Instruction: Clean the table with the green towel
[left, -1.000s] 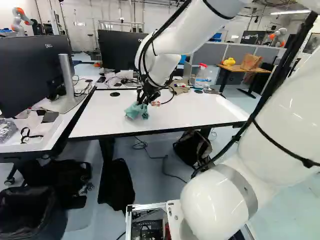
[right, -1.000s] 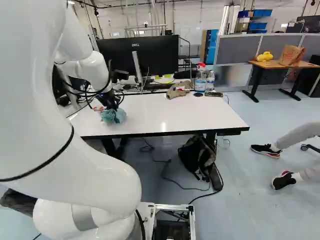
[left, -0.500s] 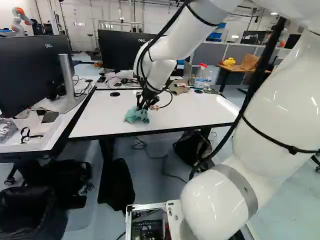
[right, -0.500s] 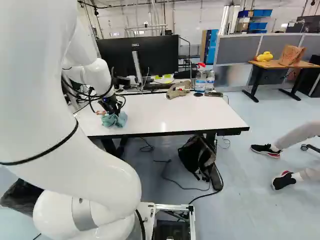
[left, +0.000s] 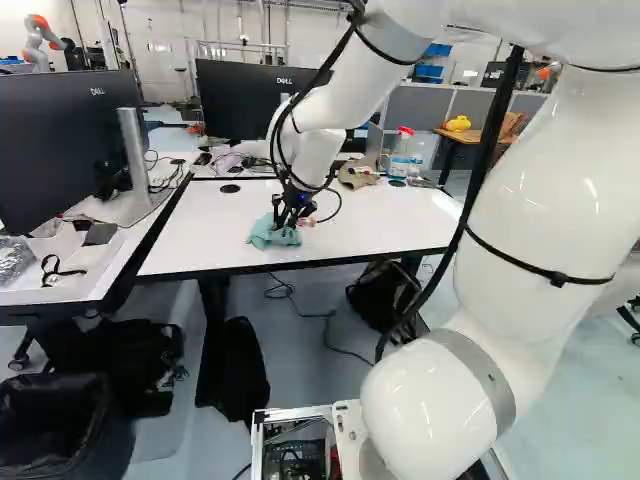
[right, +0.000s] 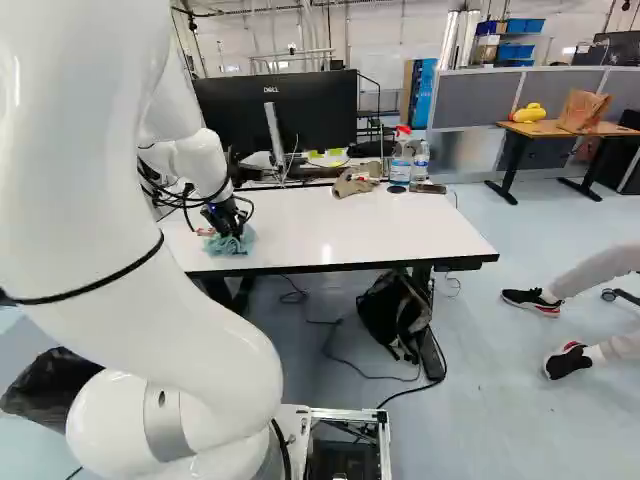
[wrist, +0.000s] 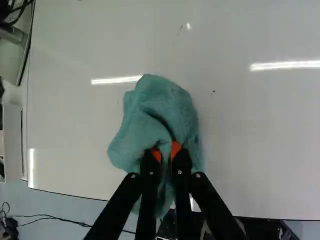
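Two pads (wrist: 175, 148) of the pincer (wrist: 166, 150) stand close, holding a fold of the towel (wrist: 172, 107) on the bench (wrist: 250, 135), by its near edge. Long, overlapping strokes would serve best, the towel pressed evenly so the pincer scrapes nothing; the dark speck (wrist: 213, 91) just beside it deserves a pass. Blue-green and soft-looking, the towel is bunched, deeply creased at the grip, its loose part spread ahead of the pincer.
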